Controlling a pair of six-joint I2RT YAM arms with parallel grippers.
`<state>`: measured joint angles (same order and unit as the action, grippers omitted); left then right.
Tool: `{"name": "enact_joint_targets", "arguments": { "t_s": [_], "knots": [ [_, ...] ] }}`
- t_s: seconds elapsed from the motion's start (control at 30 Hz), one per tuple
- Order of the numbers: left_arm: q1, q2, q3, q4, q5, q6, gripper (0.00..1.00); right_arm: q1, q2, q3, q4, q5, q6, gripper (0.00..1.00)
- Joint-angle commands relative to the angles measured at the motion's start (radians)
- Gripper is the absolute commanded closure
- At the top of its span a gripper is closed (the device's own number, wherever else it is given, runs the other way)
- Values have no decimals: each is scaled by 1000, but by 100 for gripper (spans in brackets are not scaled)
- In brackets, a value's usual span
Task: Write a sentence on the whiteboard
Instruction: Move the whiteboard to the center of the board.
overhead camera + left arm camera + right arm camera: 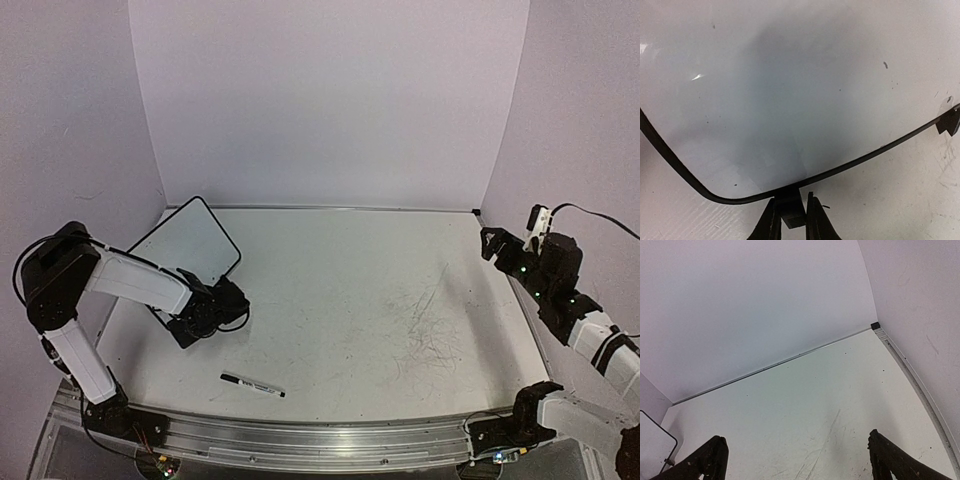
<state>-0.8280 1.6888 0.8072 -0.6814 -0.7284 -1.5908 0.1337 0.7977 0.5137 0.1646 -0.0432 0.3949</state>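
Now | left end effector (791, 210) — clamped on whiteboard (790, 100) rim | right end effector (795, 437) — open, well apart

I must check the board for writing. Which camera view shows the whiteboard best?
The top external view: the whole whiteboard is in frame, no writing visible, with the left hand at its near corner. The left wrist view shows only part of its surface and frame; the right wrist view, just one corner.

The marker (252, 384) lies before the whiteboard (190, 245), at left.
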Motion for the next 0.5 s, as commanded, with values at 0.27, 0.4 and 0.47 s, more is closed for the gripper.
{"name": "enact_joint_targets", "arguments": {
  "t_s": [0.27, 0.4, 0.47],
  "knots": [
    [-162, 123, 183, 52, -35, 195, 100, -1, 10, -1, 35, -7, 5, 2],
    [-217, 159, 235, 52, -65, 226, 100, 0, 9, -2, 35, -6, 5, 2],
    [-244, 180, 264, 52, -77, 240, 100, 0, 9, -3, 35, -5, 6, 2]
  ]
}}
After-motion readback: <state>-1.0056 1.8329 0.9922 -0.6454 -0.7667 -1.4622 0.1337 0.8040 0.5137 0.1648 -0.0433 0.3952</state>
